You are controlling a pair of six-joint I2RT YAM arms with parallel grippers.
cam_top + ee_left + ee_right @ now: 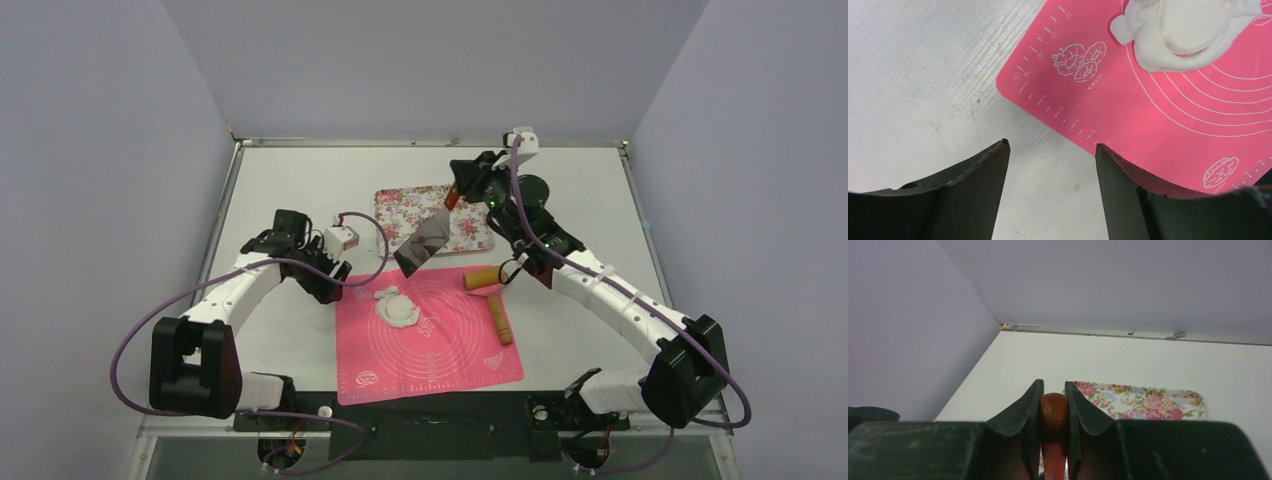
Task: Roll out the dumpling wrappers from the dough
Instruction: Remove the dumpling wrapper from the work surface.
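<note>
One white bench carries everything, with a pink mat lying at its near middle. Both arms reach in toward that mat. The left arm ends just off the mat's far left corner, and the left jaws stand wide apart with nothing between them, low over the bare bench beside that corner. The right arm rises past the mat's right side, its wrist high behind the mat's far edge. The right jaws are closed tight on the red-brown handle of a scraper, whose metal blade hangs tilted down over the mat's far edge.

A flowered tray lies just behind the mat, partly hidden by the scraper. A wooden roller lies along the mat's right edge, with a shorter wooden piece crosswise at its far end; whether the two are joined I cannot tell. The dough sits on the mat's far left part, near the left jaws but apart from them. It is a soft white lump with a flat round middle, a thicker ragged rim and a small tail toward the mat's far edge.
</note>
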